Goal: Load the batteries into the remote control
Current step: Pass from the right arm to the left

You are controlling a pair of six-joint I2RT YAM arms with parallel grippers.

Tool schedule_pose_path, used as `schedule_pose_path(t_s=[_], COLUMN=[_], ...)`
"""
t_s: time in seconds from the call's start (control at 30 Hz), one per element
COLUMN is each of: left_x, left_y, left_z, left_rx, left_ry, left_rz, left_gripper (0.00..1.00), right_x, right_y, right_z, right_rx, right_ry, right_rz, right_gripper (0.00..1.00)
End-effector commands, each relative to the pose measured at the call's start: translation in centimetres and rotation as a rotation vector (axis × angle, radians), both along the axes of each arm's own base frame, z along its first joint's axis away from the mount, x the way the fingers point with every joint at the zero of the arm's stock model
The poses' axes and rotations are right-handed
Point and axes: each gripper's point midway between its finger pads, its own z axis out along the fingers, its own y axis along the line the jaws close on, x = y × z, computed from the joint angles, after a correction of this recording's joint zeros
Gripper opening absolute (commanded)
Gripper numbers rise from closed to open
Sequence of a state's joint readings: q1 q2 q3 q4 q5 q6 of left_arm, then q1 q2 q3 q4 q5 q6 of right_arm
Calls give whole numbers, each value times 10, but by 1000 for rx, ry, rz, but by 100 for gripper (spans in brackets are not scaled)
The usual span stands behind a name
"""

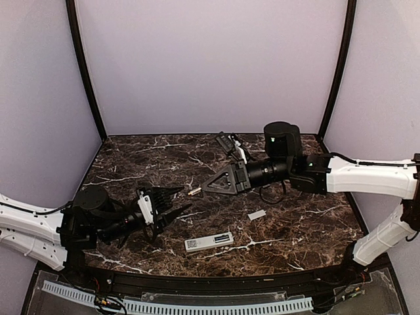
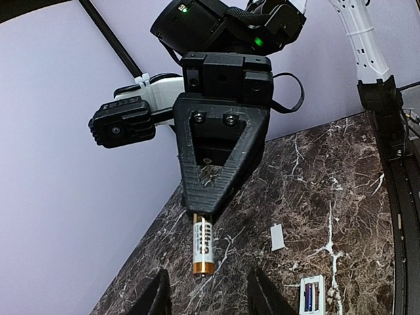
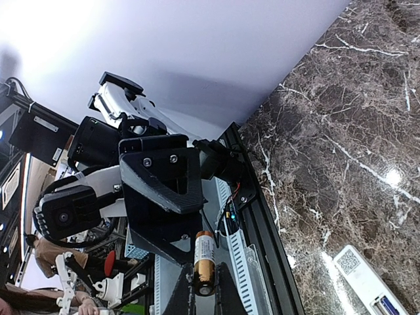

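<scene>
The right gripper (image 1: 205, 186) pinches a battery (image 2: 203, 246) by just its end; the left gripper (image 1: 180, 200) is spread and empty. With so little held, it could slip before reaching the remote control (image 1: 209, 242) on the worktop (image 1: 295, 223).

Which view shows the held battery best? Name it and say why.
Left wrist: the battery sticks out of the right pincer tip, full length, label and copper end clear. Right wrist shows it close too, but fingers flank its lower end. Top external shows only a pale sliver.
</scene>
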State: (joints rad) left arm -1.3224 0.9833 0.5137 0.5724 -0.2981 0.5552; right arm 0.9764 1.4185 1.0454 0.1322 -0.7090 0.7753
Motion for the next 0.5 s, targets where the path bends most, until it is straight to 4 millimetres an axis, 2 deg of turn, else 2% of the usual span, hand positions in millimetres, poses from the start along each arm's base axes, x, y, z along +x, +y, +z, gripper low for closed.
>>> schedule_pose_path(t_s=[0.0,0.2,0.47], left_x=[-5,-4,1], left_y=[-5,-9,-15], left_z=[0,5,6], left_rx=[0,-11,-6], left_ry=[21,9,13], left_rz=[-32,-31,-11], left_gripper=[39,35,19], right_x=[-3,-6,-8], right_y=[4,8,8], right_z=[12,10,4], right_rx=[26,25,10], right_ry=[-34,-33,-28], right_rz=[11,27,38], right_gripper=[0,0,0])
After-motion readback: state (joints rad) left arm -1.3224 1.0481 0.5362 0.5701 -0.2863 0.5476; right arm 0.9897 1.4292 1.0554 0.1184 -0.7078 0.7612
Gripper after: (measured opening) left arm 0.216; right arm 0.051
